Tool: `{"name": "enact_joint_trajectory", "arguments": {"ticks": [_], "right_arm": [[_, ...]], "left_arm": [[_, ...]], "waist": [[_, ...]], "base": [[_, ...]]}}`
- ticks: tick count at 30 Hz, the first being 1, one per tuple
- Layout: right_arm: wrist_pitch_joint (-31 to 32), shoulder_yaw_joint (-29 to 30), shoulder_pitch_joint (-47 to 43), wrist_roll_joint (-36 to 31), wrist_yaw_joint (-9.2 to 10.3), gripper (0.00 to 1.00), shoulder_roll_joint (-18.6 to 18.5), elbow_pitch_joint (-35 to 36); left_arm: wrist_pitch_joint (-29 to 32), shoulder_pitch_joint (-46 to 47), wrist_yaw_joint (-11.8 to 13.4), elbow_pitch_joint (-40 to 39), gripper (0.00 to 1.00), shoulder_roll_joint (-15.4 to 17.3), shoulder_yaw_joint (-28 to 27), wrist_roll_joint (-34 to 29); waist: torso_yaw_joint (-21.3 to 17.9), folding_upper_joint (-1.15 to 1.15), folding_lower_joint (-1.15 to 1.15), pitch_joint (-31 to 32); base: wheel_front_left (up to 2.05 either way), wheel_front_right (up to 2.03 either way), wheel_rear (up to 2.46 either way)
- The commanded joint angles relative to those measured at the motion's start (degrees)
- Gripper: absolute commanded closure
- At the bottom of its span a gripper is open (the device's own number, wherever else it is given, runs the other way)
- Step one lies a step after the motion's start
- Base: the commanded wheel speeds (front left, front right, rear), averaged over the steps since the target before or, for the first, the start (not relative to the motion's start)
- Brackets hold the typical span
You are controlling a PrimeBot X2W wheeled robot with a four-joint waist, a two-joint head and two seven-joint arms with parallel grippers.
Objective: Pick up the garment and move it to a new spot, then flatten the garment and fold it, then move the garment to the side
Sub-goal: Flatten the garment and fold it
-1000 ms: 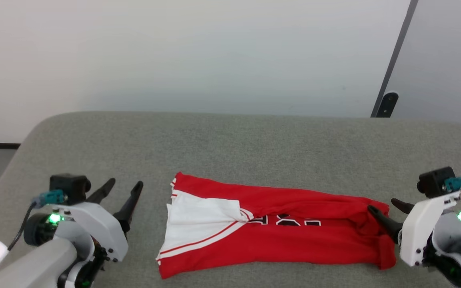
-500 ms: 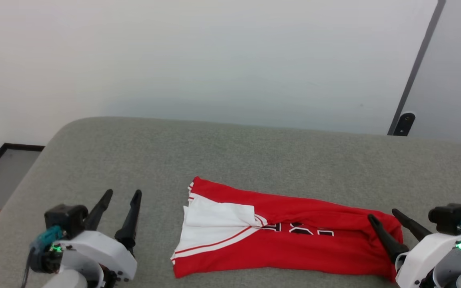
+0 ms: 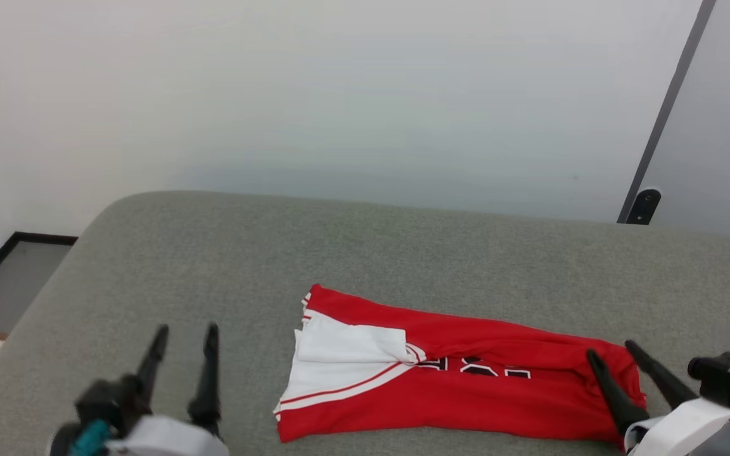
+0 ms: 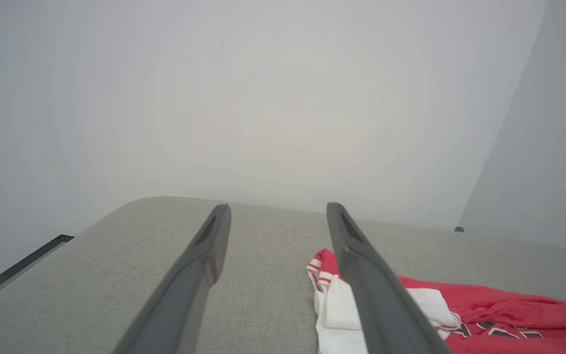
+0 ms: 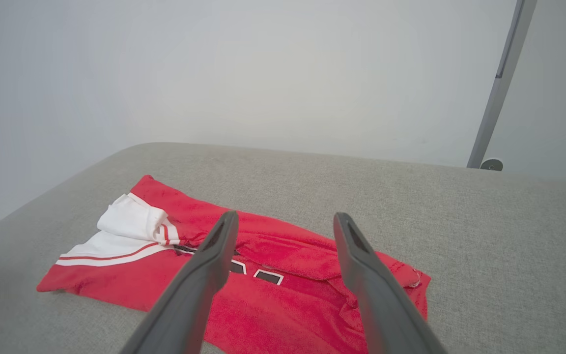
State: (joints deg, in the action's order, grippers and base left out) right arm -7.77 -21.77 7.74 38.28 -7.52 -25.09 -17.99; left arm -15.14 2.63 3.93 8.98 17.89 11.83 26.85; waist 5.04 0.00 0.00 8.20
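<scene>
A pale, bare wall (image 3: 339, 95) rises behind a broad grey upholstered surface (image 3: 403, 253) with a rounded far edge. On that surface lies the garment (image 3: 466, 405), a small red basketball shirt folded into a long band that runs left to right. A white sleeve (image 3: 346, 348) with red-and-white striped trim is at the end nearer the left gripper. Black, white-outlined lettering (image 3: 473, 366) peeks out along the middle fold, too hidden to read.

The left gripper (image 3: 187, 329) hangs over bare grey fabric, its two dark fingers spread wide and holding nothing. The shirt's white-sleeved end lies just to that gripper's right, apart from it.

The right gripper (image 3: 609, 348) is also spread wide and empty. Its fingers point across the rumpled red end of the shirt, which shows beneath and between them. The fingertips are above the cloth, not touching it.

A dark slanting strip (image 3: 669, 107) crosses the wall beyond the right gripper, with a small dark fitting (image 3: 640, 206) at its foot.
</scene>
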Motion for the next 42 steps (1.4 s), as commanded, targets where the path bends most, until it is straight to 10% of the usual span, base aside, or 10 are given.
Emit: {"name": "enact_joint_trajectory", "arguments": {"ticks": [1, 16, 42], "right_arm": [[-0.42, -0.12, -0.83, -0.44, 0.07, 0.00, 0.37, 0.22], [6.20, 4.30, 2.26, -1.21, 0.07, 0.00, -3.53, -5.49], [37.99, -1.99, 18.26, -0.04, 0.07, 0.00, -0.48, -22.41]], "left_arm": [[0.02, -1.39, -1.44, 0.03, 0.00, -0.85, -0.85, -2.64], [0.03, -0.57, -9.13, 0.69, 0.00, -6.88, -8.86, -11.93], [0.03, 8.35, -11.44, 5.75, 0.00, -9.82, -4.44, -13.09]], "waist": [[-0.36, 0.00, 0.00, -0.35], [-4.19, 0.00, 0.00, -4.29], [2.09, 0.00, 0.00, -14.30]], "base": [[0.00, 0.00, 0.00], [0.00, 0.00, 0.00], [0.00, 0.00, 0.00]]}}
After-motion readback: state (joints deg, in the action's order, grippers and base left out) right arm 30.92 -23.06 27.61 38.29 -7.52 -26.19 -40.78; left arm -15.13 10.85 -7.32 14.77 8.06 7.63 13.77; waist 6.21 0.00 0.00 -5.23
